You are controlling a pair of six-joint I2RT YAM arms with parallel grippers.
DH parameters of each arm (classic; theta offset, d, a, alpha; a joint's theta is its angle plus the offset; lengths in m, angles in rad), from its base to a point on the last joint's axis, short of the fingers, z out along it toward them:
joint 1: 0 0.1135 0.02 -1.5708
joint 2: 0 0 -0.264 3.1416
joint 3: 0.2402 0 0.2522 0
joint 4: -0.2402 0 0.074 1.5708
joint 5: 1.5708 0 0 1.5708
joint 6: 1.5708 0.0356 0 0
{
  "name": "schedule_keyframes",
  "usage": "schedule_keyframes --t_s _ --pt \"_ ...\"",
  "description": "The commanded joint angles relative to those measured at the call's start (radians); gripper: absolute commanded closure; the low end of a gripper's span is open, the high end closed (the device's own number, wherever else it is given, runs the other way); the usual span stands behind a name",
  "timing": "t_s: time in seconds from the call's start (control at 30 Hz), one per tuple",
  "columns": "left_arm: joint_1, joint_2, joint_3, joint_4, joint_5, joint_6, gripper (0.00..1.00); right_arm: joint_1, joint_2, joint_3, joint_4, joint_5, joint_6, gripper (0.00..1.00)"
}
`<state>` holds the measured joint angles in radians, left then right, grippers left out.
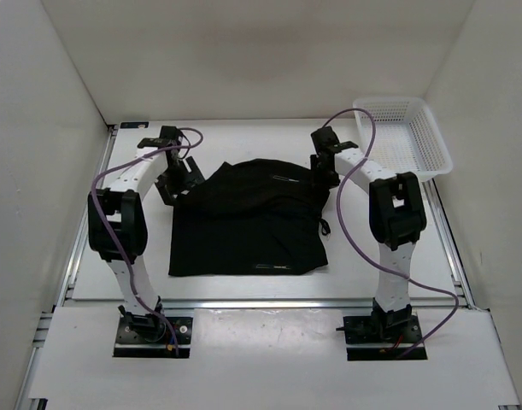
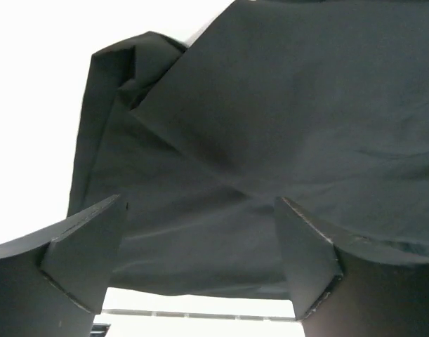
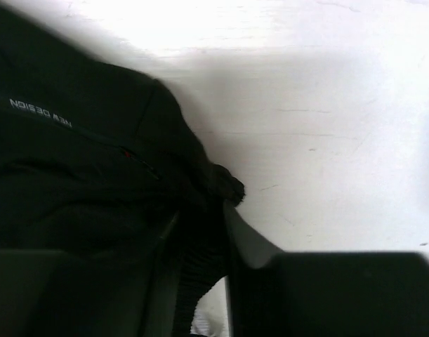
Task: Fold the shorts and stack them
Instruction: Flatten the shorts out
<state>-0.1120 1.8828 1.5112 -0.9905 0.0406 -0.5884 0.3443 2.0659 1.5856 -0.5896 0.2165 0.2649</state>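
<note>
White counter [image 1: 243, 141] seen from above, with two white robot arms bolted at its near edge. Soft black fabric shorts [image 1: 243, 231] lie in the middle of the counter, roughly midway between the left and right edges. The near part is spread flat with a straight hem facing the near edge. The far part is rumpled and folded over on itself, forming a rounded hump toward the far edge.

The left tool [image 1: 177, 181] is at the far left corner of the shorts, just beside the fabric. In the left wrist view the left tool [image 2: 200, 225] is released, its two dark fingers [image 2: 81, 260] spread wide apart, with creased black shorts [image 2: 270, 126] lying beyond and between them.

The right tool [image 1: 320, 175] is at the far right edge of the shorts. In the right wrist view the picture is dark and blurred, but the right tool [image 3: 196, 256] is partly open, with a ribbed band of the shorts [image 3: 74, 175] lying loosely between its fingers. Small white lettering [image 3: 42, 112] shows on the fabric there, and bare counter [image 3: 326, 105] lies to the right.

A white mesh plastic basket [image 1: 419, 149] sits in the far right corner of the counter, well apart from the shorts. Purple cables [image 1: 356, 184] loop along both arms.
</note>
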Motion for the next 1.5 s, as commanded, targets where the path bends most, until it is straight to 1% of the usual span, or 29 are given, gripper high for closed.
schedule_keyframes --t_s 0.0,0.03,0.1,0.13,0.17,0.2,0.23,0.27,0.3,0.33,0.4,0.43,0.53,0.57,0.67,0.93,1.03,1.07,1.13,1.17,1.2,1.23,1.27,1.3,1.37,1.4,1.47 --pt "-0.020 -0.036 0.057 0.030 -0.062 0.004 0.02 0.028 -0.038 0.016 -0.016 0.027 -0.053 0.51" --pt "-0.020 -0.025 0.096 0.014 -0.073 0.004 0.02 0.028 -0.038 0.016 -0.007 0.027 -0.053 0.46" --pt "-0.035 0.033 0.191 -0.023 -0.105 0.018 0.06 0.039 -0.047 0.040 -0.007 0.027 -0.053 0.35" --pt "-0.047 0.064 0.299 -0.034 -0.105 0.053 0.10 0.039 -0.047 0.040 -0.007 0.027 -0.053 0.28" --pt "-0.048 0.140 0.360 -0.062 -0.123 0.065 0.13 0.039 -0.058 0.060 -0.019 0.044 -0.043 0.28" --pt "-0.061 0.185 0.427 -0.085 -0.123 0.076 0.19 0.039 -0.058 0.060 -0.019 0.044 -0.043 0.26" --pt "-0.077 0.232 0.566 -0.103 -0.134 0.096 0.21 0.039 -0.058 0.074 -0.030 0.053 -0.030 0.26" --pt "-0.077 0.278 0.637 -0.124 -0.134 0.107 0.21 0.039 -0.067 0.074 -0.030 0.053 -0.030 0.26" --pt "-0.092 0.367 0.703 -0.140 -0.143 0.116 0.21 0.029 -0.067 0.085 -0.030 0.044 -0.020 0.26" --pt "-0.103 0.409 0.818 -0.154 -0.134 0.125 0.23 0.019 -0.067 0.094 -0.030 0.020 -0.007 0.28" --pt "-0.103 0.513 0.912 -0.163 -0.089 0.151 0.23 0.009 -0.067 0.094 -0.039 -0.008 0.005 0.29" --pt "-0.112 0.538 0.966 -0.151 -0.064 0.151 0.21 -0.005 -0.067 0.094 -0.039 -0.025 0.019 0.31" --pt "-0.112 0.607 0.994 -0.099 0.011 0.173 0.21 -0.030 -0.056 0.094 -0.039 -0.097 0.033 0.31" --pt "-0.112 0.622 1.009 -0.073 0.028 0.173 0.21 -0.042 -0.044 0.094 -0.039 -0.106 0.033 0.31" --pt "-0.121 0.690 1.080 -0.073 0.061 0.173 0.21 -0.053 -0.024 0.105 -0.039 -0.117 0.033 0.31" --pt "-0.121 0.756 1.083 -0.037 0.071 0.173 0.19 -0.073 0.031 0.105 -0.019 -0.205 0.033 0.32" --pt "-0.121 0.782 1.083 -0.037 0.100 0.173 0.22 -0.073 0.045 0.105 0.002 -0.229 0.033 0.38" --pt "-0.121 0.782 1.083 -0.027 0.110 0.164 0.24 -0.073 0.056 0.096 0.002 -0.247 0.033 0.43" --pt "-0.121 0.791 1.083 -0.014 0.152 0.164 0.43 -0.073 0.056 0.096 0.011 -0.256 0.033 0.51" --pt "-0.121 0.800 1.093 -0.002 0.168 0.164 0.56 -0.073 0.066 0.096 0.011 -0.256 0.033 0.55" --pt "-0.121 0.800 1.103 -0.002 0.180 0.154 0.71 -0.073 0.066 0.096 0.011 -0.256 0.033 0.66" --pt "-0.121 0.800 1.103 -0.002 0.191 0.154 0.90 -0.073 0.066 0.105 0.011 -0.256 0.042 0.71" --pt "-0.121 0.790 1.103 -0.002 0.202 0.154 0.90 -0.073 0.066 0.105 0.011 -0.256 0.042 0.77" --pt "-0.121 0.777 1.103 -0.002 0.202 0.154 0.90 -0.073 0.066 0.105 0.011 -0.256 0.042 0.87" --pt "-0.109 0.724 1.092 0.010 0.190 0.145 0.90 -0.073 0.056 0.125 0.011 -0.246 0.042 0.95" --pt "-0.092 0.702 1.092 0.021 0.189 0.134 0.90 -0.073 0.056 0.125 -0.001 -0.227 0.042 1.00" --pt "-0.066 0.630 1.080 0.030 0.180 0.119 0.90 -0.073 0.028 0.137 -0.010 -0.200 0.042 1.00"
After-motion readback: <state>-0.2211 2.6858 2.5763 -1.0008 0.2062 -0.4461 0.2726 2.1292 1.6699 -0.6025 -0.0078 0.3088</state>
